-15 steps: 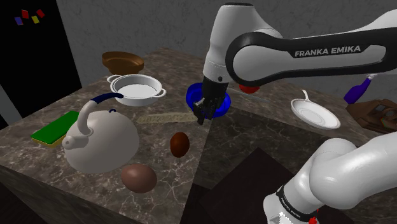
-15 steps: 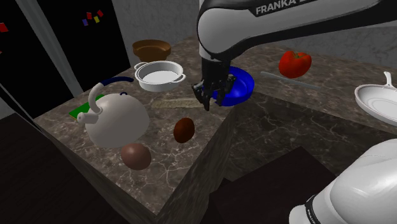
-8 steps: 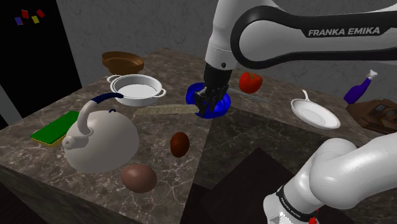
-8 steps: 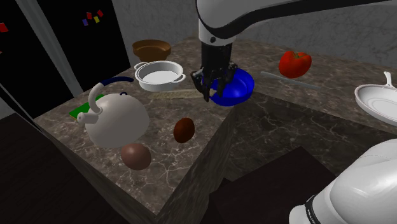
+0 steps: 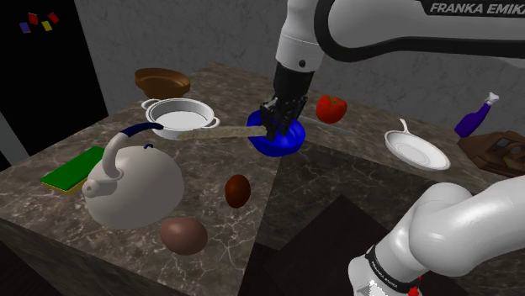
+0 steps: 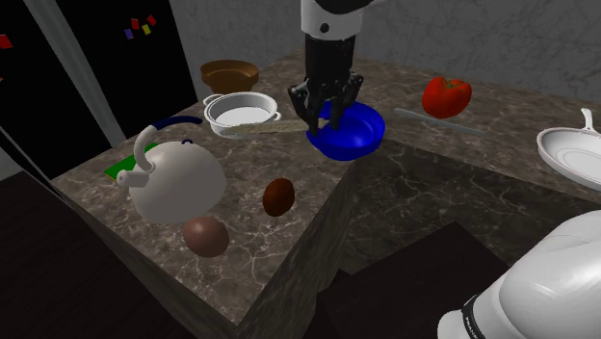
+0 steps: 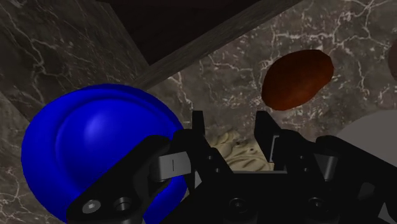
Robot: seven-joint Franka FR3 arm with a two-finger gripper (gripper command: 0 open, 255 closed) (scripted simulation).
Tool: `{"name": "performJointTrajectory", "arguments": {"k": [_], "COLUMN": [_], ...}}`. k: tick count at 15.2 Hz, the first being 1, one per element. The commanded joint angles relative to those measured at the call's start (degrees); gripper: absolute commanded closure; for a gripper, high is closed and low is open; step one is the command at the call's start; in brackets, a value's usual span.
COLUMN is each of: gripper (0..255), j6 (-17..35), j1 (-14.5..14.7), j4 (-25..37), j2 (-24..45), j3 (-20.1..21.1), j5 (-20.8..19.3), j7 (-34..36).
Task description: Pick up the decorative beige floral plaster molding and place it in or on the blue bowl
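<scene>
A long beige floral molding (image 5: 220, 131) hangs level above the marble counter, and my gripper (image 5: 271, 127) is shut on its end nearest the blue bowl (image 5: 283, 143). In the second exterior view the molding (image 6: 262, 128) sticks out from the gripper (image 6: 314, 119) toward the white pot, while the blue bowl (image 6: 354, 135) lies just beyond and below the fingers. The wrist view has the molding (image 7: 236, 150) clasped between the two black fingers (image 7: 198, 129), with the blue bowl (image 7: 89, 147) right beside them.
A white kettle (image 5: 135, 187), a white pot (image 5: 178, 118), a brown bowl (image 5: 160, 81) and a green sponge (image 5: 71, 167) stand at the shoulder view's left. Two brown ovals (image 5: 237, 191) (image 5: 183, 235) lie near the counter's edge. A red pepper (image 5: 331, 108), white pan (image 5: 416, 150) and purple bottle (image 5: 474, 118) are right.
The gripper has risen, lifting the molding off the counter to a level above the pot's rim. Nothing else has moved.
</scene>
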Motion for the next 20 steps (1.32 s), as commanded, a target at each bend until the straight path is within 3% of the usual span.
{"name": "performJointTrajectory", "arguments": {"k": [1, 14, 20], "gripper": [255, 255, 255], "j6": [-0.81, -2.28, 2.3], "j1": [-0.37, -6.25, -6.22], "j4": [-0.36, -6.24, -11.0], "j2": [-1.06, -7.65, -7.83], "j3": [-1.21, -15.78, -15.72], "j5": [-0.26, -6.7, -6.65], "j7": [-1.45, -19.35, -19.35]}}
